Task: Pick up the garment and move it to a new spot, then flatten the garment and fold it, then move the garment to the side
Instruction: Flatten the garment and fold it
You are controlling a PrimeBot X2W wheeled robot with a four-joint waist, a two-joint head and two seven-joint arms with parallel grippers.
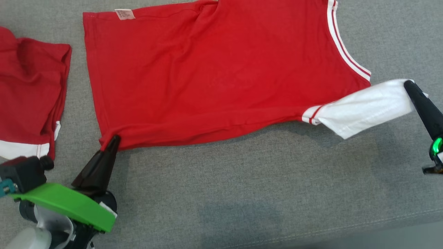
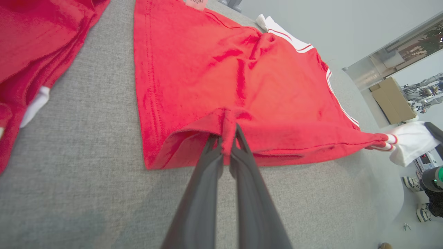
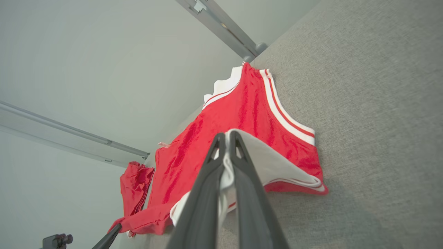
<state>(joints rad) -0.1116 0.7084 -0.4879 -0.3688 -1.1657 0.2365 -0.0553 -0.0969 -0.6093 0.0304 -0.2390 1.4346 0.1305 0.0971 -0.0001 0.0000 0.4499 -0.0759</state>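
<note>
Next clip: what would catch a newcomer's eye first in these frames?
A big red shirt lies spread across the grey surface, mid head view. The left gripper pinches its near hem corner, and the right gripper clamps its white sleeve at the right. A second red garment sits crumpled at the far left.
</note>
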